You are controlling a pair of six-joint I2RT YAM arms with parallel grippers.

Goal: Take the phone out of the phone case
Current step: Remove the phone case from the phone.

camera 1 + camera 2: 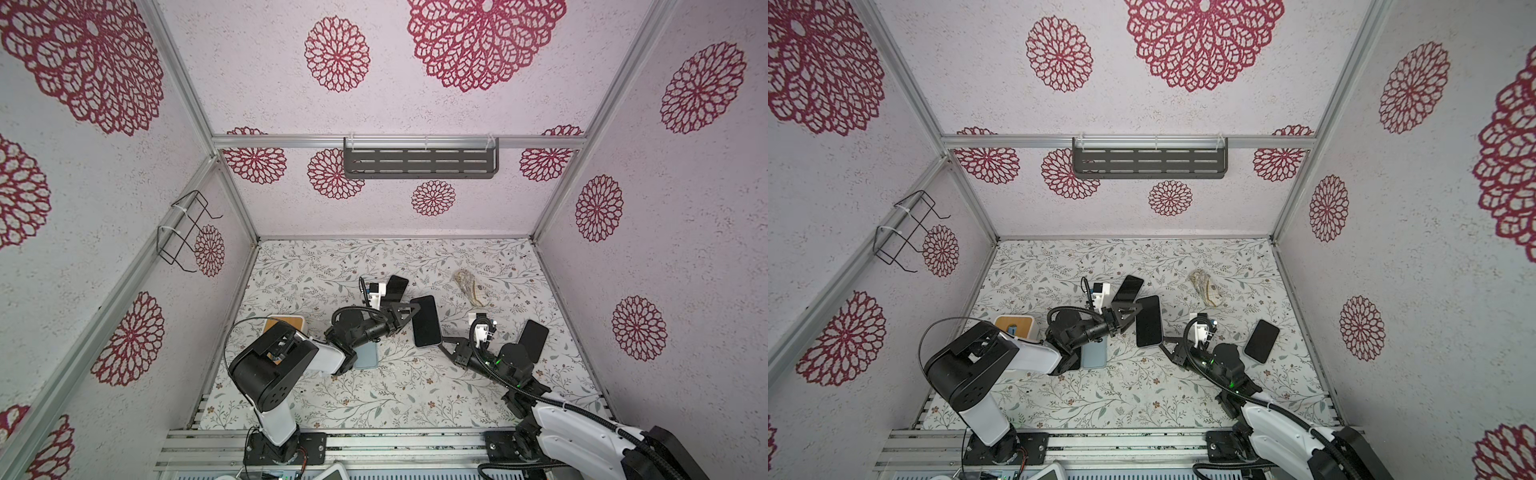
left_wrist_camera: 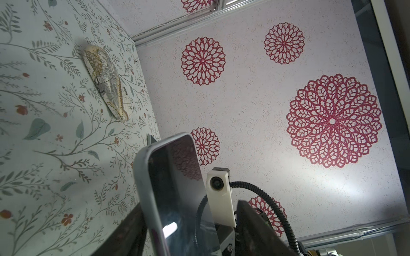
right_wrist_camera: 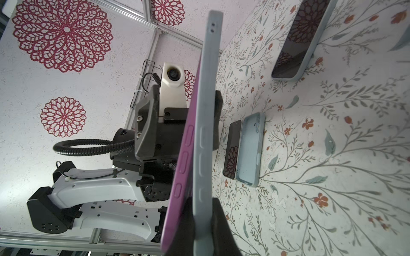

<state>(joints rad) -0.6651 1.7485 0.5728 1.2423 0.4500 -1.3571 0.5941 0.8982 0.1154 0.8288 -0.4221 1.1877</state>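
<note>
A purple phone (image 3: pixel 183 159) with a dark screen (image 1: pixel 426 322) sits partly peeled out of its grey phone case (image 3: pixel 207 106), held nearly flat above the table's middle. My right gripper (image 3: pixel 202 200) is shut on the case's wall, one finger between phone and case. In a top view, it grips the near end (image 1: pixel 445 341). My left gripper (image 1: pixel 410 316) stands open at the far end, its fingers (image 3: pixel 146 124) well apart on either side of phone and case. In the left wrist view, the screen (image 2: pixel 177 188) stands between those open fingers (image 2: pixel 255 228).
On the floral table (image 1: pixel 374 407) lie an empty light blue case (image 1: pixel 366 357), a black phone (image 1: pixel 395 286), another phone (image 1: pixel 534 338) at the right, a patterned beige case (image 1: pixel 469 286) and a wooden box (image 1: pixel 286 326). A shelf (image 1: pixel 419 162) and a wire rack (image 1: pixel 187 232) hang on the walls.
</note>
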